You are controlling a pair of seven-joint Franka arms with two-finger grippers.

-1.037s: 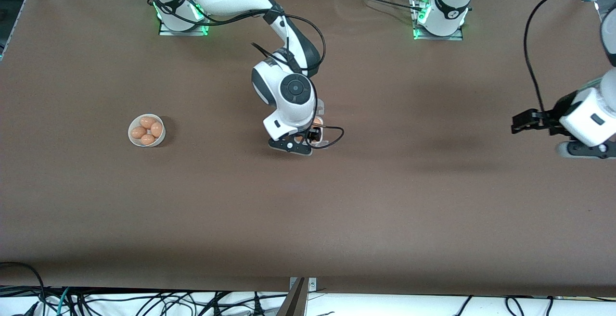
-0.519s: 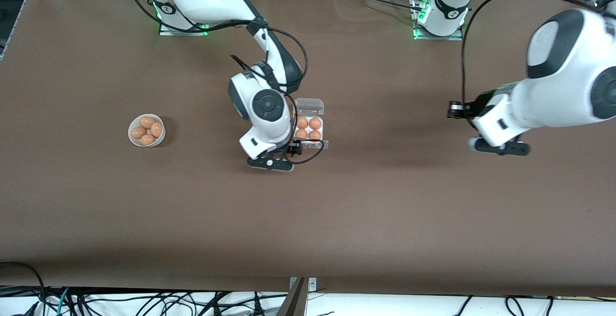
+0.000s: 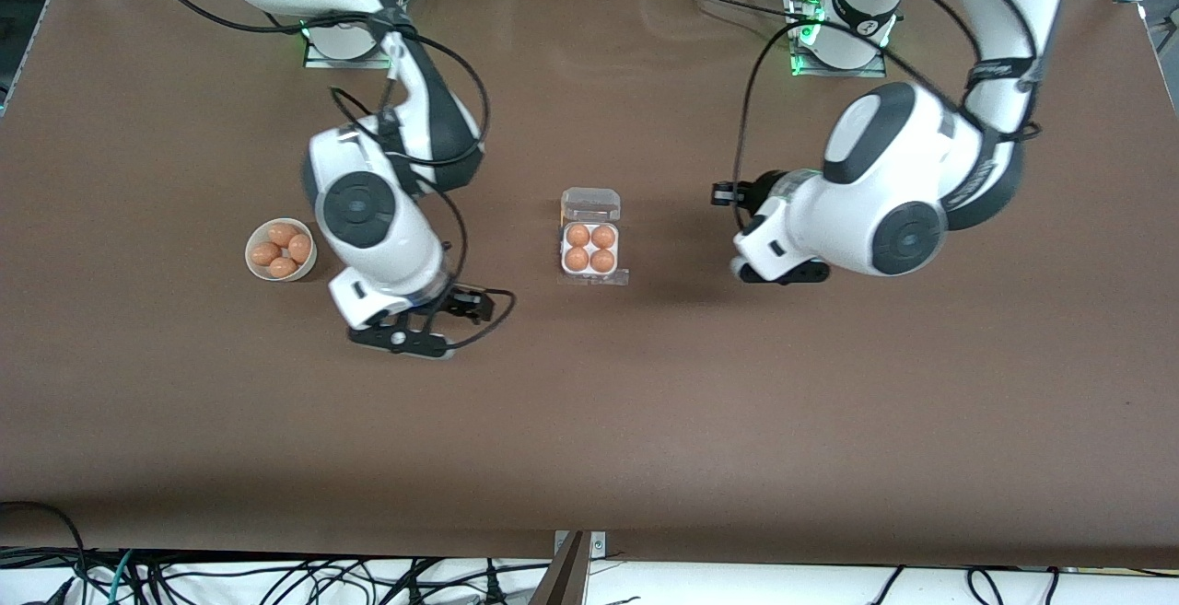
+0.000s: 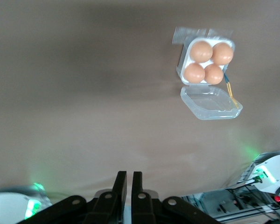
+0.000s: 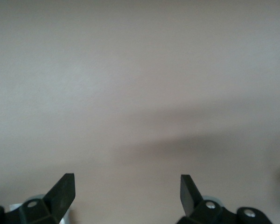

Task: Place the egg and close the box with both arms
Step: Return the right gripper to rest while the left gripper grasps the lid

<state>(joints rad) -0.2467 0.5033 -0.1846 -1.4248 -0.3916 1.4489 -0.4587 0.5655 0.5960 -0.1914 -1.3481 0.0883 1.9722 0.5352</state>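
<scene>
The box [image 3: 590, 249] is a white four-cell tray in the middle of the table with four brown eggs [image 3: 577, 235] in it. Its clear lid [image 3: 590, 204] lies open, hinged back toward the robots' bases. The left wrist view shows the box [image 4: 183, 65] and its lid [image 4: 212, 103] too. My right gripper [image 3: 468, 303] is open and empty over bare table between the bowl and the box; its fingers [image 5: 65, 184] stand wide apart. My left gripper [image 3: 726, 192] is shut and empty over the table beside the box, toward the left arm's end [image 4: 129, 172].
A round white bowl [image 3: 250, 250] holding several brown eggs stands toward the right arm's end of the table. The arm bases stand along the table edge farthest from the front camera. Cables hang below the edge nearest to it.
My right gripper has left the box and moved toward the bowl, uncovering four eggs in the tray. My left arm has swung in from the table's end to beside the box.
</scene>
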